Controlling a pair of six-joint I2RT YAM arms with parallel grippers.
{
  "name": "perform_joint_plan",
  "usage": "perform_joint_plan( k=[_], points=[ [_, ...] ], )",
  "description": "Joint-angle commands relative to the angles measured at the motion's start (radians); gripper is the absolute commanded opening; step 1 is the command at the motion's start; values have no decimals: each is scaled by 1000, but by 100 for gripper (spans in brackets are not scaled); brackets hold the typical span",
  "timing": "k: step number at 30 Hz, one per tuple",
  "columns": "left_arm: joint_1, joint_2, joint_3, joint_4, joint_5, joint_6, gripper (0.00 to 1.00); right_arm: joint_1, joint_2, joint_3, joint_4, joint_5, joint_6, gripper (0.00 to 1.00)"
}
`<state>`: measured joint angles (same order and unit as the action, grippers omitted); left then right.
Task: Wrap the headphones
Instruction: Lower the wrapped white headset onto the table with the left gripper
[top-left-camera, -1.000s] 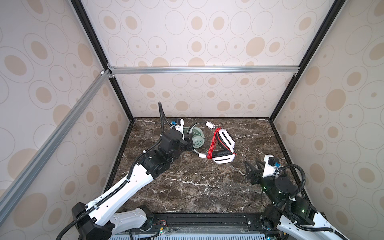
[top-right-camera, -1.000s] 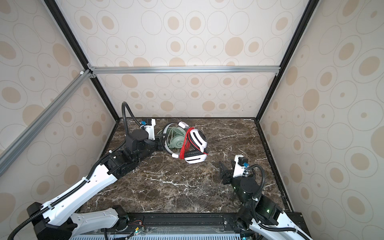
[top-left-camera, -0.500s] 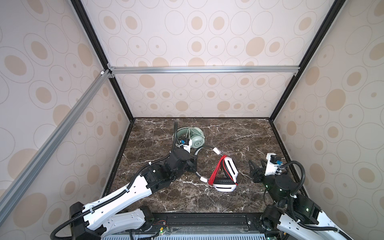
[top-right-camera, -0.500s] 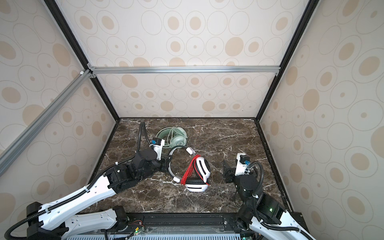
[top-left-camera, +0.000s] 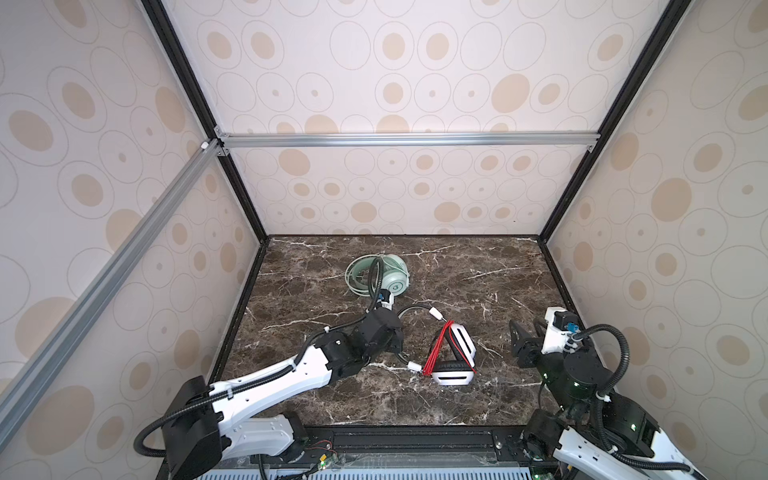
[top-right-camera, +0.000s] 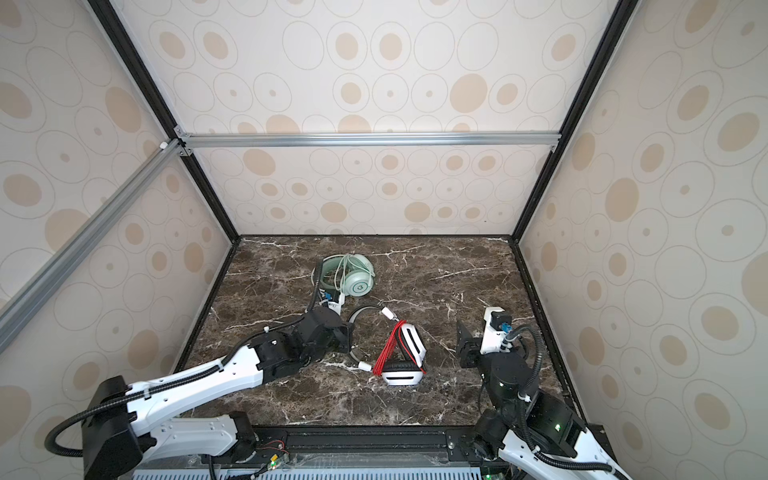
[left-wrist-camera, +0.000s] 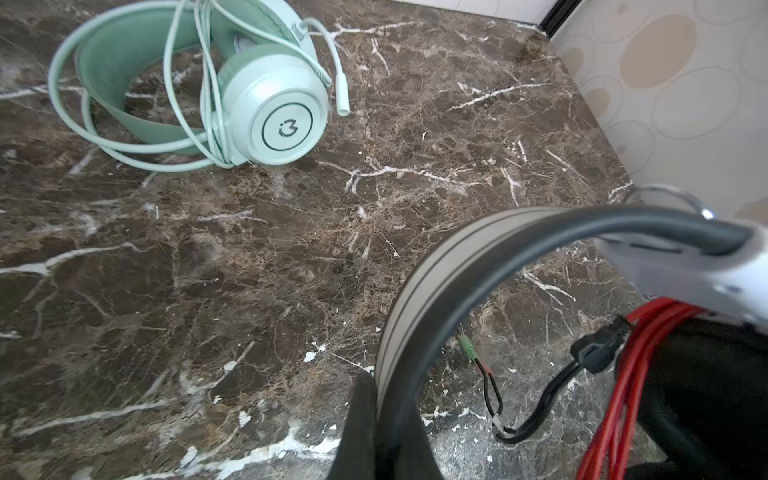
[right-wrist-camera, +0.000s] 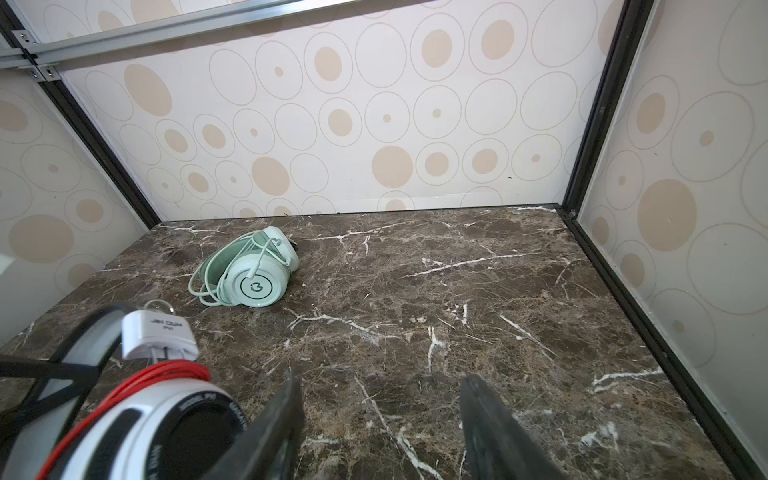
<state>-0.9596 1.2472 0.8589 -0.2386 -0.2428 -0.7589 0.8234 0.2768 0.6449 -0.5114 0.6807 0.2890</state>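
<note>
Two pairs on the marble table (top-left-camera: 478, 266): mint-green headphones (top-left-camera: 395, 284), pale cable (left-wrist-camera: 341, 93) looped loosely round the band, and, nearer the robot than those and slightly right, white-and-black headphones (top-left-camera: 462, 347) with red cable (top-left-camera: 437, 349) bundled across them. Clamped on the grey headband (left-wrist-camera: 432, 262): left gripper (left-wrist-camera: 384, 432). Poised well right of the mint-green pair, jaws apart and empty: right gripper (right-wrist-camera: 380, 390). Probably best now: hold the band steady, fetch the loose plug end (left-wrist-camera: 467, 347) with the free jaws, lay it in without dragging wound turns off.
</note>
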Motion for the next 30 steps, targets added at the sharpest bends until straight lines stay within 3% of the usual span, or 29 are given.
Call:
perform_joint_plan(
  k=[1, 9, 16, 30],
  points=[
    [11, 72, 55, 157, -14, -82, 0, -5, -16, 33, -51, 20, -5, 62],
    [99, 311, 156, 264, 20, -78, 0, -4, 12, 85, -97, -14, -8, 61],
    [150, 550, 328, 314, 48, -86, 0, -6, 53, 133, -112, -37, -31, 61],
    [180, 924, 753, 155, -9, -170, 0, -5, 134, 208, -84, -139, -105, 62]
  ],
)
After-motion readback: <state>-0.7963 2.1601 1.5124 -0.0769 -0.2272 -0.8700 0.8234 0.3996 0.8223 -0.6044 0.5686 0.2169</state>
